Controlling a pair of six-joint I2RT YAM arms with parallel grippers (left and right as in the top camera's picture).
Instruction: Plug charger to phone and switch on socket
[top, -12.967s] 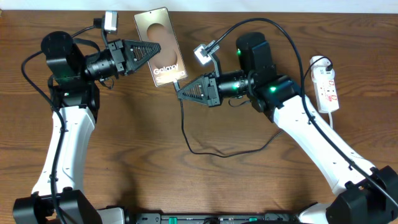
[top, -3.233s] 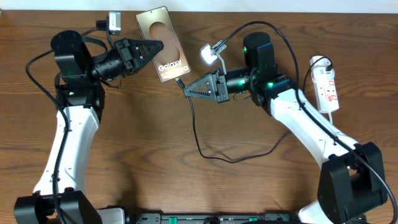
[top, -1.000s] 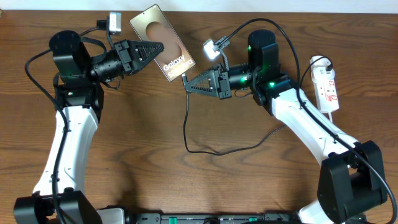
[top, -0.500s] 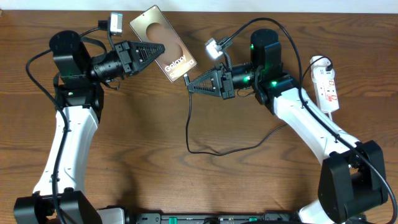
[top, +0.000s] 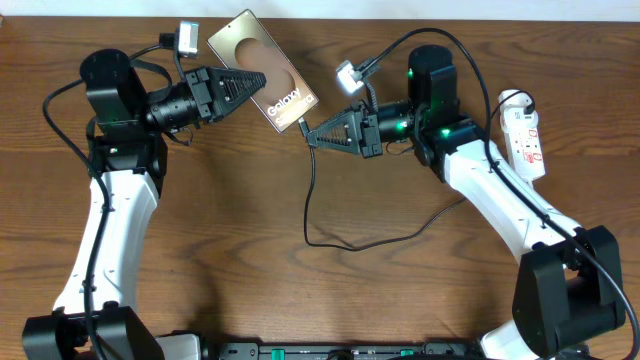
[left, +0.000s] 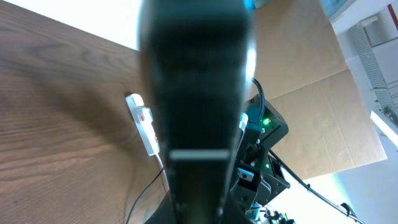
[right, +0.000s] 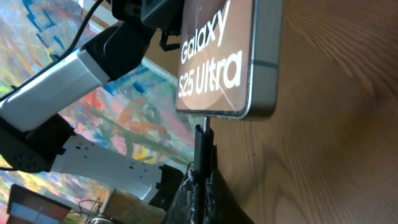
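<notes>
Bearing the white socket (top: 526, 140), dark wood-grain table (top: 220, 250); beige panels (left: 311, 118) beyond.

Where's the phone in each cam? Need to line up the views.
Overhead: phone upper centre, tilted.
Left wrist: cannot tell; a dark blur fills the centre.
Right wrist: phone top centre, text readable, its end just above the charger plug in the picture.
Landmark: the charger plug, at the phone's lower end in overhead too; not seen in left wrist.

Overhead looks straight down on the phone (top: 281, 96); right wrist views it close, low.
</notes>
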